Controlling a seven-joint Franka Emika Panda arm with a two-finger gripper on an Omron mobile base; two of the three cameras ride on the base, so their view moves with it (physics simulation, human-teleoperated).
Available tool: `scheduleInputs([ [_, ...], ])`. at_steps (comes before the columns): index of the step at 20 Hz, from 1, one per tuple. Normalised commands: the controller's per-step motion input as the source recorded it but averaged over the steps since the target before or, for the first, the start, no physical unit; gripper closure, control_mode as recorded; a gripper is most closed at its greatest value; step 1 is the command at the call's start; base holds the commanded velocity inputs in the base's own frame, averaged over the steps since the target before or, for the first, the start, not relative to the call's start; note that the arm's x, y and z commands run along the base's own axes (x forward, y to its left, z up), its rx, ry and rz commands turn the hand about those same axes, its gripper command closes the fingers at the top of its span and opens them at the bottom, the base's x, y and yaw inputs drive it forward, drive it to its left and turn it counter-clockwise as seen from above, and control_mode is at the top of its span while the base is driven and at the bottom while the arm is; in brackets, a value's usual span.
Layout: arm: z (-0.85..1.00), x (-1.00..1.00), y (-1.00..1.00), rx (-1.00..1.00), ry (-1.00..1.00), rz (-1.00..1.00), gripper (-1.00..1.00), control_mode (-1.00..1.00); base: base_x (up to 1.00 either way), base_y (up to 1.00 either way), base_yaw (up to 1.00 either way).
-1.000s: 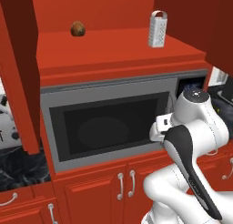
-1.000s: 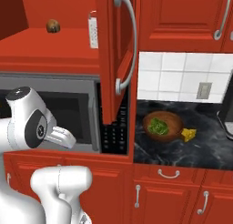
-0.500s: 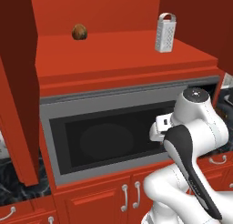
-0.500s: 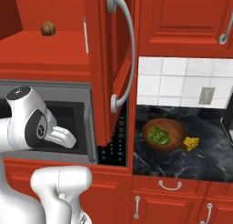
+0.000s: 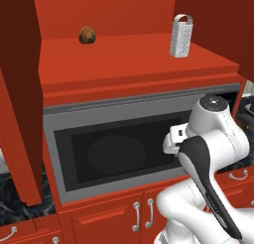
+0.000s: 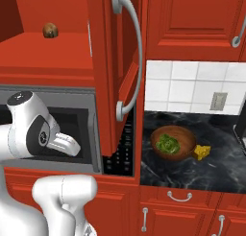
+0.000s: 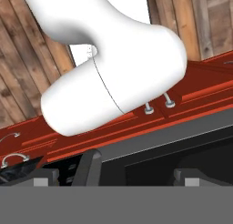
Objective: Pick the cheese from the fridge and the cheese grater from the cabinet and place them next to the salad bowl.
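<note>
My base has been driving: across the last second the whole view has slid, so the cabinet (image 5: 124, 54) now sits more squarely ahead and closer, while nothing on its shelf has itself moved. That suits the half of the job that looks unfinished. The cabinet stands open above the microwave (image 5: 119, 149), its door (image 6: 117, 62) swung out to the right. My arm (image 5: 213, 139) is folded low in front of the microwave, and it has held that pose while the base moved. On the bench (image 6: 192, 175) to the right, the bowl (image 6: 172, 143) holds greens, and the cheese (image 6: 202, 152) lies just beside it on its right, so I judge that part done. The grater (image 5: 180, 36) stands upright on the shelf, right of centre near the front edge, well apart from the small brown round thing (image 5: 87, 34) at far left. My tool (image 7: 136, 170) is spread wide and holds nothing, pointing at the microwave's lower edge. Next I will need to raise it to the grater
</note>
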Motion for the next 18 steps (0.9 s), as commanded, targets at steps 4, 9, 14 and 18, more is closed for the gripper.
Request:
scheduleInputs([
  [4, 0.00, 0.00, 0.00, 0.00, 0.00, 0.00, -1.00, 1.00, 0.00, 0.01, 0.00],
  [9, 0.04, 0.00, 0.02, 0.00, -0.07, 0.00, -1.00, -1.00, 0.00, 0.00, 0.00],
  [14, 0.32, -0.09, 0.00, -0.06, -0.13, 0.00, -1.00, -1.00, 0.00, 0.00, 0.00],
  [18, 0.87, -0.20, 0.00, 0.00, -0.24, 0.00, -1.00, -1.00, 0.00, 0.00, 0.00],
])
